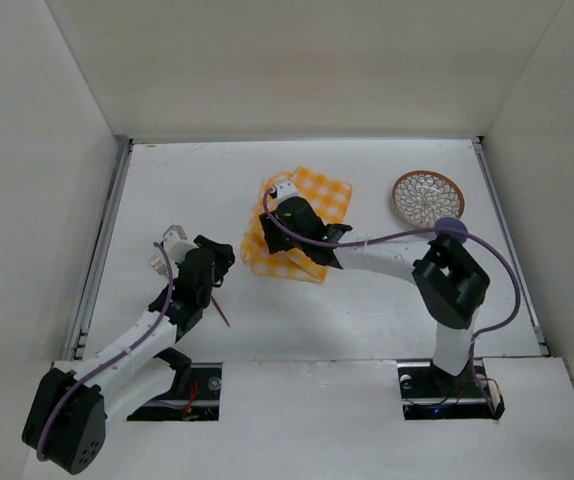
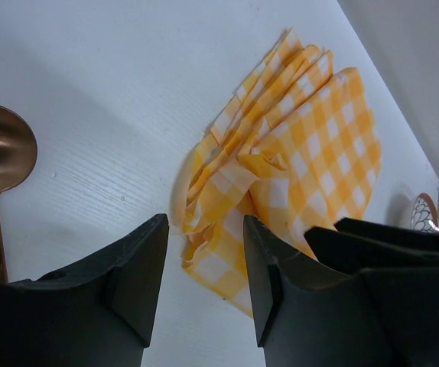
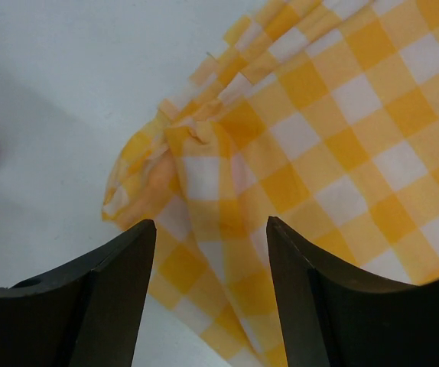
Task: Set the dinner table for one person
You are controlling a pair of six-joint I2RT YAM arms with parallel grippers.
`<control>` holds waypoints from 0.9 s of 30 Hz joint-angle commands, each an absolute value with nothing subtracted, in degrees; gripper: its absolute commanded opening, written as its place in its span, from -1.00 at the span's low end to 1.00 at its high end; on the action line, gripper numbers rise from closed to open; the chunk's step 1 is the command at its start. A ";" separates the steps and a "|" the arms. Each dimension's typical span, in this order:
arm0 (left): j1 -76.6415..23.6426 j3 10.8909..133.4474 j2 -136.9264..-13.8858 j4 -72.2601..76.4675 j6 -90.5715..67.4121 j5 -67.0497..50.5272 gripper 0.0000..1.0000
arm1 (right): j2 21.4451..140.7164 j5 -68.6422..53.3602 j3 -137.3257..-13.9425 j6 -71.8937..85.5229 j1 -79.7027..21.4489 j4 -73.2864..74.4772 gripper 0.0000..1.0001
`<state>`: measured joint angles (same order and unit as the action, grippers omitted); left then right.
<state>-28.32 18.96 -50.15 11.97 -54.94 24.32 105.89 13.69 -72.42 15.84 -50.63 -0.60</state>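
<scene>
The dinner table [image 1: 367,310] is a white top with metal edge rails. A yellow-and-white checked cloth [image 1: 312,195] lies crumpled near its middle, bunched along its left edge [image 2: 227,176]. My right gripper [image 3: 210,252] hovers open just above the cloth [image 3: 342,115], holding nothing. In the top view it [image 1: 277,225] sits over the cloth's left part. My left gripper [image 2: 204,260] is open and empty over bare table, just short of the cloth's near corner; from above it [image 1: 223,256] is left of the cloth. A copper spoon [image 2: 1,153] lies left of it.
A round patterned plate [image 1: 428,197] sits at the back right, beside the right arm's elbow. The spoon's thin brown handle [image 1: 223,313] pokes out below the left gripper. The right gripper's black body [image 2: 388,241] shows at the right of the left wrist view.
</scene>
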 commanded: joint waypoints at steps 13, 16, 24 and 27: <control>-25.44 17.93 -51.33 10.28 -50.63 14.33 -0.16 | 121.37 20.21 -91.92 8.53 -52.42 14.41 0.37; -25.35 17.84 -52.29 10.20 -50.10 13.89 -0.16 | 123.66 22.67 -93.95 8.00 -52.86 15.29 0.26; -25.26 18.71 -55.45 9.32 -49.40 12.40 0.01 | 121.04 32.69 -91.95 7.47 -54.45 8.81 -0.56; -26.06 21.00 -59.84 10.19 -47.64 10.38 0.14 | 115.86 31.65 -88.26 10.71 -54.45 5.20 -0.63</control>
<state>-25.50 17.98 -56.99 10.00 -49.74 13.63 122.89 28.64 -90.06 8.16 -54.04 10.92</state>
